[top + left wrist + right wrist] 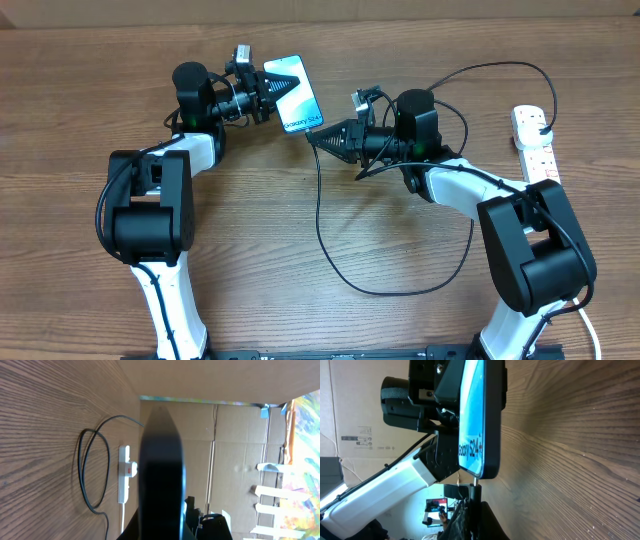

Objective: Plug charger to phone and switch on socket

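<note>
Over table (300, 300), left hand (283, 88) grips phone (305, 105); right hand (314, 137), charger (318, 205).

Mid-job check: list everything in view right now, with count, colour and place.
phone: one, light-blue screen with dark frame, rear centre, gripped at its upper end.
charger: one, black cable, tip at the phone's lower edge, looping over the table and on to the socket.
socket: one, white with red switches, far right.
table: one, brown wood grain, under everything.
cardboard: several tan panels, behind the table.
left arm: one, black and white, left side.
right arm: one, black and white, right side.
left end effector: one, black, shut on the phone.
right end effector: one, black, shut on the charger's tip.
</note>
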Available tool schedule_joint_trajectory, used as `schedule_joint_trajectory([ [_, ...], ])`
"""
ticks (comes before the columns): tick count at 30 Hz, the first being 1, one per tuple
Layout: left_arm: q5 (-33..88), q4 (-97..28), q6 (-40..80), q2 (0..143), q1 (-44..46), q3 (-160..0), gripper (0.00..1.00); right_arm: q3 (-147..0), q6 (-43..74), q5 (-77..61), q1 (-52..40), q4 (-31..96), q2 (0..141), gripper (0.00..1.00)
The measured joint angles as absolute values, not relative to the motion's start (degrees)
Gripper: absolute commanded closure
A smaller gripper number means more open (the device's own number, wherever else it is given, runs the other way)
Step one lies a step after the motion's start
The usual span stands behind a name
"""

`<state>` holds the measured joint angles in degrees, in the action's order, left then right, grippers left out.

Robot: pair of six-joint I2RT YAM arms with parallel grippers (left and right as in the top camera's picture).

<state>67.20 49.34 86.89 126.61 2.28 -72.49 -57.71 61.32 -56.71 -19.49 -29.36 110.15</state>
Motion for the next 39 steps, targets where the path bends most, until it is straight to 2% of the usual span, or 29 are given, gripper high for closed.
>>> schedule_joint_trajectory([
  [39,65.63,49.34,88.18,126.61,3.05,-72.49,0.96,-57.71,61.49,-56.64,-19.46,-29.91,110.15,0.96],
])
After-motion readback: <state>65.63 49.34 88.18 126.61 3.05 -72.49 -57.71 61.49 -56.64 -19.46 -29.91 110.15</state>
